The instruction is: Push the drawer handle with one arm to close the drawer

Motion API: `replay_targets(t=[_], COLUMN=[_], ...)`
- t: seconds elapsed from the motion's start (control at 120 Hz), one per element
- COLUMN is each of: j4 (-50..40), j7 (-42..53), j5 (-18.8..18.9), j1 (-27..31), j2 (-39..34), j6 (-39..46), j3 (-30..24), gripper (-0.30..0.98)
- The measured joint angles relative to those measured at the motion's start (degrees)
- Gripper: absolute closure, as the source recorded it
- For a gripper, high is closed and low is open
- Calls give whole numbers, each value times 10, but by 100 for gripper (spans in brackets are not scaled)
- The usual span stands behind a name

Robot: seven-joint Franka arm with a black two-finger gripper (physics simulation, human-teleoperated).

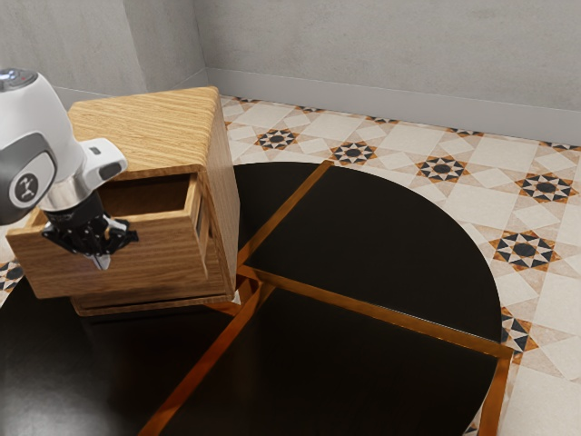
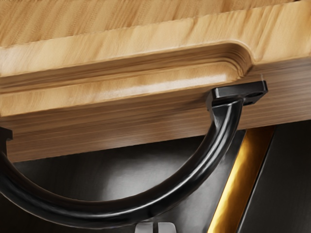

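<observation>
The fingers [image 2: 144, 227] of the gripper [image 1: 102, 263] stand together, a thin dark line between the tips, with nothing held. They are at the outer bend of the black, arched handle [image 2: 167, 191]; whether they touch it, I cannot tell. The handle is fixed to the front of the drawer [image 1: 168, 256], which stands part-way out of the wooden cabinet [image 1: 145, 118], its inside showing behind the front. The arm [image 1: 41, 104] comes in from the exterior view's left, above the drawer. The cabinet stands on a round black table [image 1: 399, 236] crossed by brown strips [image 1: 363, 302]. The drawer's front juts past the cabinet, over the table. Toward the exterior view's right, the tabletop spreads well beyond the cabinet to its curved edge. Star-patterned tiles [image 1: 472, 195] lie around it, before plain grey walls [image 1: 363, 45].
</observation>
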Motion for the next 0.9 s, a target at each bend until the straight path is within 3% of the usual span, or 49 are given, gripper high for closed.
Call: replay_targets(t=[0.9], j4=[87], j7=[14], j5=[20], j1=[44], j2=[124], j6=[21], j3=[1], gripper=[79])
